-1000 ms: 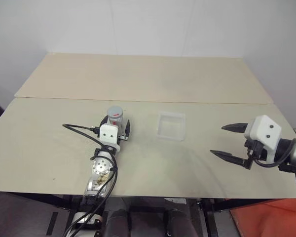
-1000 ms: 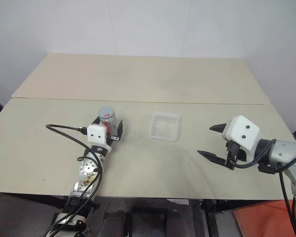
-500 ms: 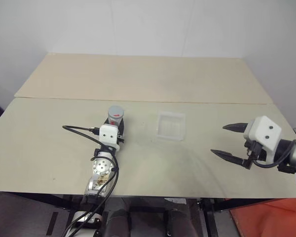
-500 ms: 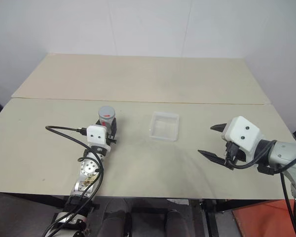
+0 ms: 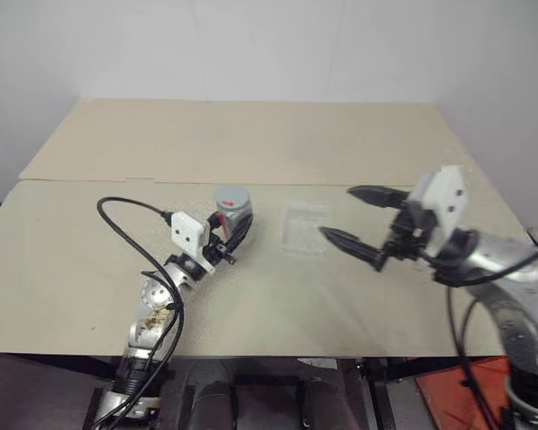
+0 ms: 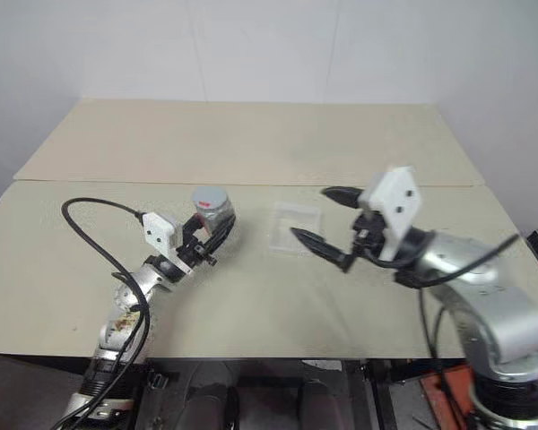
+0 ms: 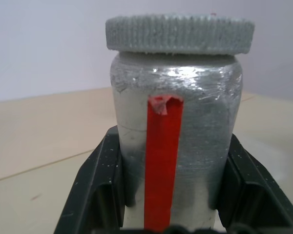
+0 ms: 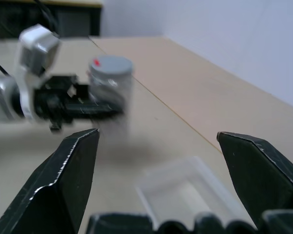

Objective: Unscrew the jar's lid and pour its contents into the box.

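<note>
The silver-grey jar (image 5: 232,211) with a red stripe is upright, held a little above the table left of centre. My left gripper (image 5: 234,229) is shut on its body; in the left wrist view both black fingers (image 7: 100,187) press the jar's (image 7: 175,146) sides. Its ribbed grey lid (image 7: 179,33) sits screwed on top. The contents are hidden inside. The clear shallow box (image 5: 303,226) lies on the table just right of the jar. My right gripper (image 5: 351,218) hovers open above the box's right side, pointing left toward the jar (image 8: 110,78).
The table is two pale wooden boards with a seam (image 5: 161,182) running across behind the jar. A black cable (image 5: 125,224) loops from my left wrist. A white wall stands behind the far edge.
My left gripper closed on the jar, then lifted it up and to the right. My right gripper swung left from the table's right edge to above the box, staying open.
</note>
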Tool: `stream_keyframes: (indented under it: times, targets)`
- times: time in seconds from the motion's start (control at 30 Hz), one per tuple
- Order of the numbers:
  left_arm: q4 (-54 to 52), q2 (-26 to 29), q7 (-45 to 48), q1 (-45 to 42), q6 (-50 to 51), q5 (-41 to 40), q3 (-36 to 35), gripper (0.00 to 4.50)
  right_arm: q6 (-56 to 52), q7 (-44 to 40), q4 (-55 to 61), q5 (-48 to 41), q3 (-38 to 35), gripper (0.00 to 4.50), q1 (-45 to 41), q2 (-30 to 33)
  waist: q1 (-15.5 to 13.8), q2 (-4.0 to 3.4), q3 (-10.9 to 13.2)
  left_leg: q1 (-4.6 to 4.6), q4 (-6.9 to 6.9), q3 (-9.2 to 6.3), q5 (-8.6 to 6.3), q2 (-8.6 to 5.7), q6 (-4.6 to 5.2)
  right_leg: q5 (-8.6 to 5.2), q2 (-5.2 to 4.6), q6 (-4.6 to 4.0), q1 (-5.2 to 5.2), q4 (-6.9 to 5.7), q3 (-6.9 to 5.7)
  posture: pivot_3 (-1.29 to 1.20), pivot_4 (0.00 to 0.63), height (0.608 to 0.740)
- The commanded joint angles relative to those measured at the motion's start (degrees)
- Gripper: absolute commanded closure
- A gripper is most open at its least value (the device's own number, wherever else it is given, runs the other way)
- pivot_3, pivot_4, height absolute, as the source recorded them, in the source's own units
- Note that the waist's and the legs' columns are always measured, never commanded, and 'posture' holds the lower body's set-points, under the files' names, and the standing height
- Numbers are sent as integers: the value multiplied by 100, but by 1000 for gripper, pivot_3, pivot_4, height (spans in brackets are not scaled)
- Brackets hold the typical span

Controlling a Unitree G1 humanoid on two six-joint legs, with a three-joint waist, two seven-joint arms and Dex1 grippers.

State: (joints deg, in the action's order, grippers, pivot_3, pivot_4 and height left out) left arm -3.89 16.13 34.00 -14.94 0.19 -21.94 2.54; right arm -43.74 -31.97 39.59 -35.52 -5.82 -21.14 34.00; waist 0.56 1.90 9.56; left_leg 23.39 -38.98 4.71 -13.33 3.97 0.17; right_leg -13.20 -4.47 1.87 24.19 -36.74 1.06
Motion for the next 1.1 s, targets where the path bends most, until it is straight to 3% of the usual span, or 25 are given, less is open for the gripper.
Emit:
stream_keyframes:
  times: [0.03, 0.27, 0.4, 0.83, 1.1]
  targets:
    - [-251, 50, 440, -137, 223, -168, 188, 2549, -77, 591, 278, -37, 344, 0, -282, -492, -4, -1, 0, 1, 0, 1, 0, 0, 0, 0, 0, -1, 2, -1, 1, 0, 150, 740]
    - [-240, -11, 599, -211, 244, 99, 390, 2549, 152, 829, 135, 430, 1162, 0, -556, -926, 14, -1, 0, 4, 0, -1, 0, 1, 1, 1, 1, -2, 5, -1, -1, 0, 150, 740]
    - [-289, -78, 570, -174, 135, 238, 418, 2549, 276, 744, -124, 1073, 1754, 0, -665, -777, 24, -1, 0, 0, 0, -1, 0, 1, 1, 0, 2, -3, 5, -3, -1, 0, 150, 740]
    - [-446, -78, 627, 67, -119, 483, 510, 2549, 245, 778, -625, 1237, 1628, 0, -944, -1304, 19, -1, 0, 6, 2, 0, 0, 2, 1, 1, 2, -4, 9, 0, -1, 0, 150, 740]
    - [-446, -159, 583, 72, -141, 497, 479, 2549, 206, 677, -649, 1267, 1630, 0, -914, -1291, 19, -1, 0, 6, 1, 0, 0, 2, 1, 1, 1, -4, 9, 0, -2, 0, 150, 740]
